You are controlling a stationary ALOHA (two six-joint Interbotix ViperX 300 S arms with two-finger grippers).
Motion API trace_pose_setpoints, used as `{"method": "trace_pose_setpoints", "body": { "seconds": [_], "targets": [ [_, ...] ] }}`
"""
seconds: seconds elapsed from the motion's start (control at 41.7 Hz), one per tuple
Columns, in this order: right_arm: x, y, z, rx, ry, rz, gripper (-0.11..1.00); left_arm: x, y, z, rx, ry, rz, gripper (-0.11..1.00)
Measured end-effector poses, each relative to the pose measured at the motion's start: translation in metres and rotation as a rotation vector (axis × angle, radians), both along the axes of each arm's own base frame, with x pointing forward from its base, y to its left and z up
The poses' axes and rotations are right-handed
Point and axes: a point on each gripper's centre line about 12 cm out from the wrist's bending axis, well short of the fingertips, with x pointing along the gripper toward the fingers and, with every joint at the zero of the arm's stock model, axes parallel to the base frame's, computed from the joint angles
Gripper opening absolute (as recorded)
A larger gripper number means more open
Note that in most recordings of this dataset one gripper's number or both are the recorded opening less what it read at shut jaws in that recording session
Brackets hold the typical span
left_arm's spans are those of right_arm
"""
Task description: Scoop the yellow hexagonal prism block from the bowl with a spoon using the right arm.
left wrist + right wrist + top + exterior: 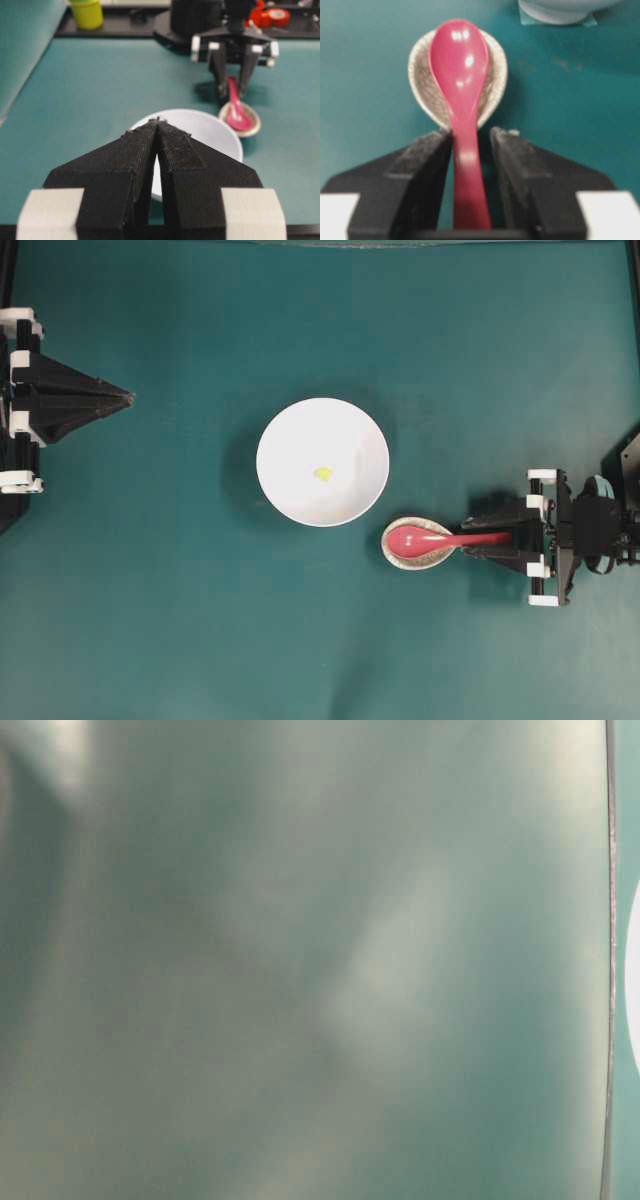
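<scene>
Nearest to the wrist camera, the right gripper (470, 145) has its two black fingers (422, 165) apart, one on each side of the handle of the spoon (460, 70). A narrow gap shows on the right side of the handle; on the left side I cannot tell if the pad touches. The spoon is glossy red-pink, and its oval scoop lies in one small speckled grey-white dish (495, 75) of teardrop shape. Just beside the dish stands one round, plain white bowl (290, 470). In it lies one tiny yellow hexagonal prism block (323, 474). Well apart, at the left edge of the table, the left gripper (158, 122) has its textured pads pressed together on nothing.
</scene>
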Motion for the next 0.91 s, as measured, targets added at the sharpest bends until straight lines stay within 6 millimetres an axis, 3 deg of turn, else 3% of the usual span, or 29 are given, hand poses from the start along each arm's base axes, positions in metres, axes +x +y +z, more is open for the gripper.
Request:
{"method": "trace_pose_setpoints", "body": {
  "seconds": [0.912],
  "targets": [
    [0.0024, 0.0023, -0.0018, 0.085, -0.001, -0.029, 0.44, 0.0, 0.0, 0.0008, 0.001, -0.011, 0.0, 0.0]
  ]
}}
